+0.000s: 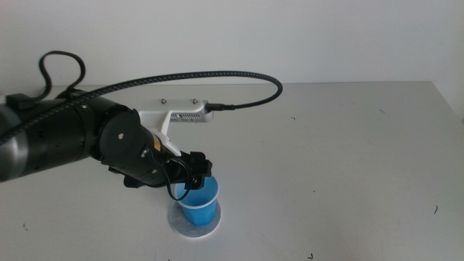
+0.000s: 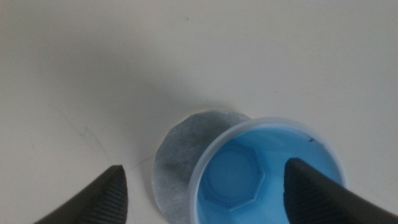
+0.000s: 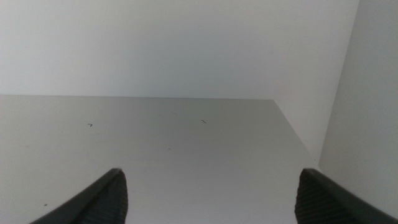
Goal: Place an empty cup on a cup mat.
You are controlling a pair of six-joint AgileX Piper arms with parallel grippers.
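Observation:
The blue cup (image 1: 200, 204) stands upright on the round grey cup mat (image 1: 190, 226) near the table's front edge. My left gripper (image 1: 194, 172) hovers just above the cup's rim, on its left side. In the left wrist view the jaws of this gripper (image 2: 205, 190) are wide apart and hold nothing. Below them I see into the cup (image 2: 249, 180), which is empty, with the mat (image 2: 183, 149) showing beside it. My right gripper (image 3: 208, 193) is open and empty over bare table, and it is out of the middle view.
The left arm's black cable (image 1: 217, 76) loops over the table's middle. The table (image 1: 348, 145) is pale grey with a few small marks. A white wall (image 3: 186, 43) stands behind the table's far edge.

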